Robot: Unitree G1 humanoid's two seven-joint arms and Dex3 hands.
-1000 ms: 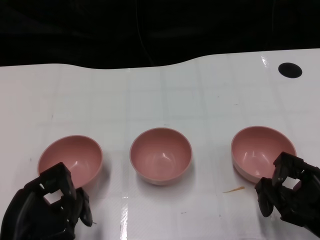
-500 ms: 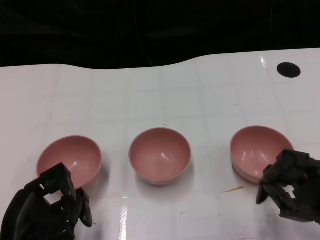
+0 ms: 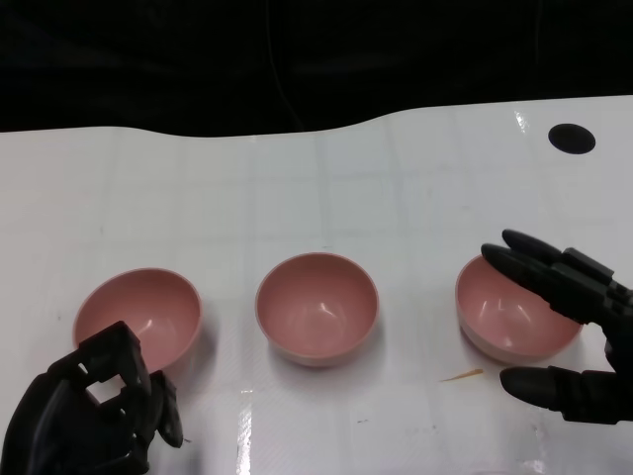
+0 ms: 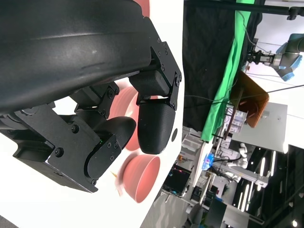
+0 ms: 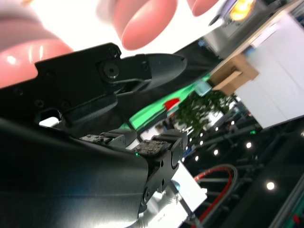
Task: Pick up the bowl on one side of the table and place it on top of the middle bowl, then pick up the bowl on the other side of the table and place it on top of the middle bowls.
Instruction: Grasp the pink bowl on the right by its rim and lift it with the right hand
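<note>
Three pink bowls sit apart on the white surface (image 3: 297, 188). Right of the middle bowl (image 3: 317, 307), the right hand (image 3: 564, 332) has uncurled, fingers now spread around the right bowl (image 3: 516, 304), ready to grasp. Left hand (image 3: 94, 416) stays curled, empty, beside the left bowl (image 3: 138, 319)

The right hand (image 3: 569, 332), a second ago curled shut just beside the right-side pink plastic bowl (image 3: 514, 302), now spreads open: its long black fingers (image 3: 539, 269) reach over that bowl's rim, while its thumb lies apart, nearer the robot than the bowl.
</note>
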